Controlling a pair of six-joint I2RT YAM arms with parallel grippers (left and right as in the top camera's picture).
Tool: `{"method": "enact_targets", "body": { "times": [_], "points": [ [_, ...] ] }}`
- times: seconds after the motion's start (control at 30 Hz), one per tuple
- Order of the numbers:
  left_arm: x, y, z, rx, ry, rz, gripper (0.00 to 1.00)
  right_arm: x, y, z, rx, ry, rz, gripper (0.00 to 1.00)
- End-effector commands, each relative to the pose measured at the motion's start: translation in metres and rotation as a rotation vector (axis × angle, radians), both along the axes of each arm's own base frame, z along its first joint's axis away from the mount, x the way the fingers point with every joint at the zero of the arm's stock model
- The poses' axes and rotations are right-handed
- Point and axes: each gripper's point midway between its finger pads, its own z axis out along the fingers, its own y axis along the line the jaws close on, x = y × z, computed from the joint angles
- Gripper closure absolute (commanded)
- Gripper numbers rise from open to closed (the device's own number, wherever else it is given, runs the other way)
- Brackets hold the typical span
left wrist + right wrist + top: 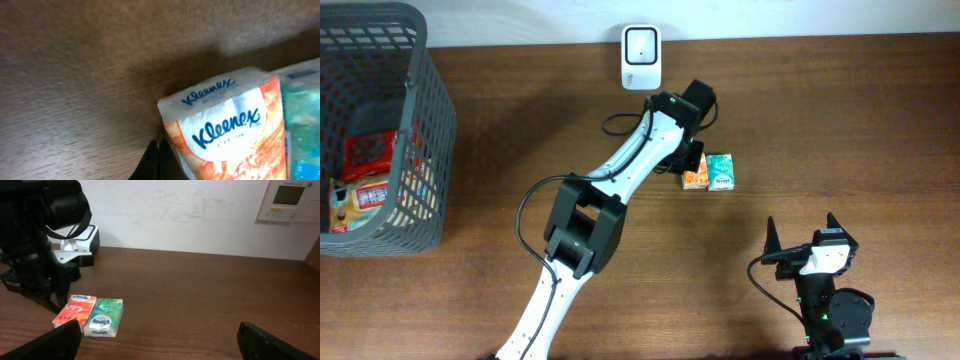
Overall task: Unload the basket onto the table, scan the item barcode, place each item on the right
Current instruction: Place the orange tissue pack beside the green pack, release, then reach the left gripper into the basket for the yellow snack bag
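Currently left hand [158, 162] pressed together, tips at edge of orange tissue pack [225, 130].

Your left gripper [158, 150] is pinched shut, arm stretched forward; your right gripper [802, 228] (arm folded back) gapes wide.

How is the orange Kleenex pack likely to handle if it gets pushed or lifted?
The orange Kleenex pack looks like a soft film pouch of tissues, so probably light and squashy. It lies flat on the table, so rolling or tipping seems unlikely. Its glossy wrap may slide easily, and a push would likely shove the green pack beside it.
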Motion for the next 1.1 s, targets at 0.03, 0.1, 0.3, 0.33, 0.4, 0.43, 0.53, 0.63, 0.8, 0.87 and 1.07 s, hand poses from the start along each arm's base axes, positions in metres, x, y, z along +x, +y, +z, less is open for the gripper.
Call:
{"method": "enact_targets", "body": {
  "times": [0.03, 0.1, 0.3, 0.33, 0.4, 0.43, 0.53, 0.63, 0.8, 0.87, 1.07],
  "points": [
    [0.038, 0.024, 0.075, -0.011, -0.117, 0.055, 0.81, 0.000, -0.003, -0.003, 0.001, 0.004, -0.015, 0.01],
    [0.065, 0.068, 0.152, -0.003, -0.279, 0.145, 0.21, 0.000, -0.003, -0.003, 0.001, 0.004, -0.015, 0.01],
    [0.077, 0.255, 0.305, -0.004, -0.576, 0.422, 0.01, 0.000, -0.003, -0.003, 0.000, 0.004, -0.015, 0.01],
    [0.067, 0.302, 0.327, 0.010, -0.613, 0.516, 0.01, 0.000, -0.003, -0.003, 0.001, 0.004, -0.015, 0.02],
    [0.038, 0.376, 0.369, 0.018, -0.697, 0.667, 0.01, 0.000, -0.003, -0.003, 0.001, 0.004, -0.015, 0.02],
    [0.023, 0.400, 0.386, -0.018, -0.729, 0.716, 0.01, 0.000, -0.003, -0.003, 0.001, 0.004, -0.015, 0.01],
    [-0.001, 0.468, 0.394, 0.023, -0.750, 0.880, 0.01, 0.000, -0.003, -0.003, 0.001, 0.004, -0.015, 0.01],
    [-0.025, 0.549, 0.351, 0.103, -0.626, 1.244, 0.01, 0.000, -0.003, -0.003, 0.001, 0.004, -0.015, 0.01],
    [-0.028, 0.592, 0.205, 0.201, -0.241, 1.456, 0.01, 0.000, -0.003, -0.003, 0.001, 0.004, -0.015, 0.02],
    [-0.023, 0.595, 0.149, 0.205, -0.177, 1.498, 0.01, 0.000, -0.003, -0.003, 0.001, 0.004, -0.015, 0.02],
    [-0.015, 0.591, 0.050, 0.209, -0.166, 1.480, 0.06, 0.000, -0.003, -0.003, 0.001, 0.004, -0.015, 0.02]
  ]
}}
